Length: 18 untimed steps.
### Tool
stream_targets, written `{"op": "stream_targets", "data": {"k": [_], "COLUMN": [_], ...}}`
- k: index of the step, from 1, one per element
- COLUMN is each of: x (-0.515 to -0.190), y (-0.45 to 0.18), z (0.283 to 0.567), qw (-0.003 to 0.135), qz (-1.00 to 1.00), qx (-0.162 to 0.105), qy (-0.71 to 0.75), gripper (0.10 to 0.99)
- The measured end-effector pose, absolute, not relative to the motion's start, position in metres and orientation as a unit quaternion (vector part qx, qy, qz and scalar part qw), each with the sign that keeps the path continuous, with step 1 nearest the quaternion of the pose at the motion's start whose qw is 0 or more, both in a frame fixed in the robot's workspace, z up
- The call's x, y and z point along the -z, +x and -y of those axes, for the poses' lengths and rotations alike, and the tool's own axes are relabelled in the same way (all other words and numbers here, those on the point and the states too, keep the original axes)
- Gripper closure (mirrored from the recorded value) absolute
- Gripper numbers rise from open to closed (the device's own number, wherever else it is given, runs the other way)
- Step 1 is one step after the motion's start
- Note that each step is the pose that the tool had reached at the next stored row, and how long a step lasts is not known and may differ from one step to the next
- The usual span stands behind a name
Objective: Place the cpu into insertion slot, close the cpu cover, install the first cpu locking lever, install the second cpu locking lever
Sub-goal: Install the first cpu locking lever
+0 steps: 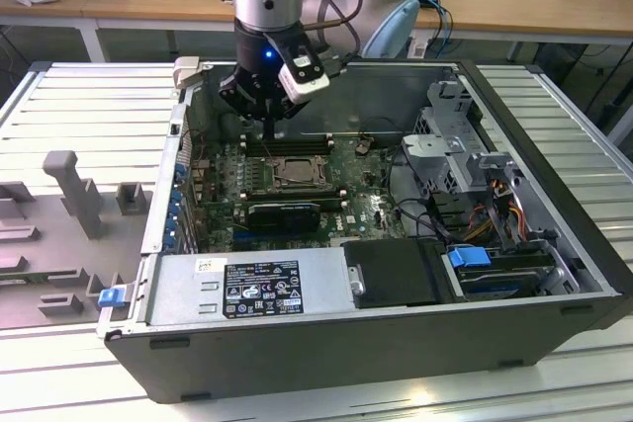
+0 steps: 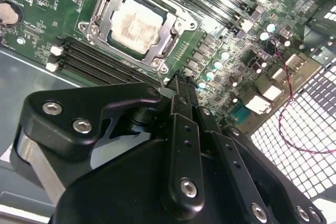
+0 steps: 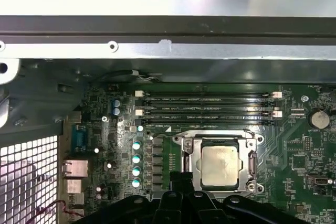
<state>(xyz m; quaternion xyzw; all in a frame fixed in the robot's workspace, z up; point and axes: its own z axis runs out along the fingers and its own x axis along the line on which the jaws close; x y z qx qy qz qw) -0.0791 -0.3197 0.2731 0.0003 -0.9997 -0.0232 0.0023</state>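
— Where does the small flat square silvery-grey cpu (image 3: pixel 220 164) sit?
— In the square black-framed insertion slot (image 3: pixel 251 166), with the thin dark-silver hinged cpu cover (image 2: pixel 173 36) lying around it.
— And the black gripper (image 1: pixel 273 131)?
— Above the slot's far edge. The long narrow black memory slots (image 3: pixel 207 107) lie just behind the slot.

An exterior camera looked down into the open computer case (image 1: pixel 396 343) from its front. Both my wrist cameras faced the cpu (image 2: pixel 135 24) (image 3: pixel 219 165) closely.
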Motion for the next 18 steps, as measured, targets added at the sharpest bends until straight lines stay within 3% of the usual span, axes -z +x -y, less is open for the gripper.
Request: {"op": "stream_targets", "data": {"k": [18], "x": [-0.259], "y": [-0.11], "z": [0.308], "qw": [-0.002], "qz": [0.999], "qx": [0.034], "qy": [0.001], "gripper": [0.98]}}
